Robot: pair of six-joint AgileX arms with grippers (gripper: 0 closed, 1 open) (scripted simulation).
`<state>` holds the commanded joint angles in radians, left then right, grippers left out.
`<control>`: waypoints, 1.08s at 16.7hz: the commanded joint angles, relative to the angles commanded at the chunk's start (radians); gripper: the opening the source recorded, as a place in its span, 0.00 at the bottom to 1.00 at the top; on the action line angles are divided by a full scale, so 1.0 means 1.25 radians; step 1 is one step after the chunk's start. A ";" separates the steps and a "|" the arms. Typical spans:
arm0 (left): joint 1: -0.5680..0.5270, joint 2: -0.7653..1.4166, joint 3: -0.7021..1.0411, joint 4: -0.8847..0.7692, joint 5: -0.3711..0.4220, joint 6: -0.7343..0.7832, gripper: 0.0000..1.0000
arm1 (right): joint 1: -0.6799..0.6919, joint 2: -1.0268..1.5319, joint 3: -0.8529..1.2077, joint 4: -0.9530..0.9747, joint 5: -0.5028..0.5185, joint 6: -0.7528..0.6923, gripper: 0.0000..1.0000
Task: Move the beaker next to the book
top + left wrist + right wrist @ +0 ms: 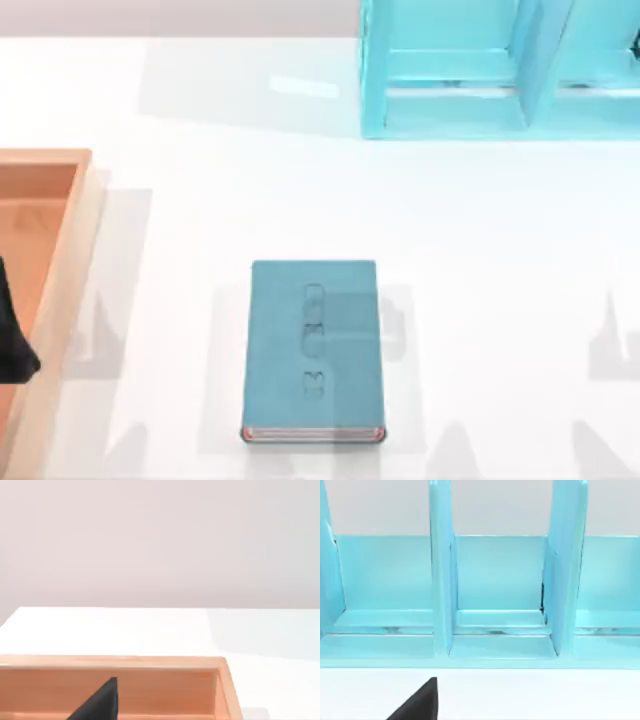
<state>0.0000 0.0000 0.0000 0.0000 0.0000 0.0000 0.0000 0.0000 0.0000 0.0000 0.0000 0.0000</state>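
Left end effector (12, 345) over wooden tray (60, 260) | book (313, 350) mid-table

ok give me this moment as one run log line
book flat at table centre, spine to the left | wooden tray at left edge | cyan shelf at back right | left arm over tray | beaker not yet beside book
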 joint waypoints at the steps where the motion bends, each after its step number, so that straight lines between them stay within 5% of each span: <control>1: 0.000 0.000 0.000 0.000 0.000 0.000 1.00 | 0.000 0.000 0.000 0.000 0.000 0.000 1.00; 8: 0.000 0.000 0.000 0.000 0.000 0.000 1.00 | -0.033 0.152 0.129 -0.103 0.001 -0.156 1.00; 18: 0.000 0.000 0.000 0.000 0.000 0.000 1.00 | -0.162 0.780 0.663 -0.528 0.001 -0.805 1.00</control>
<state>0.0000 0.0000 0.0000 0.0000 0.0000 0.0000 -0.2021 0.9756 0.8293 -0.6602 0.0015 -1.0061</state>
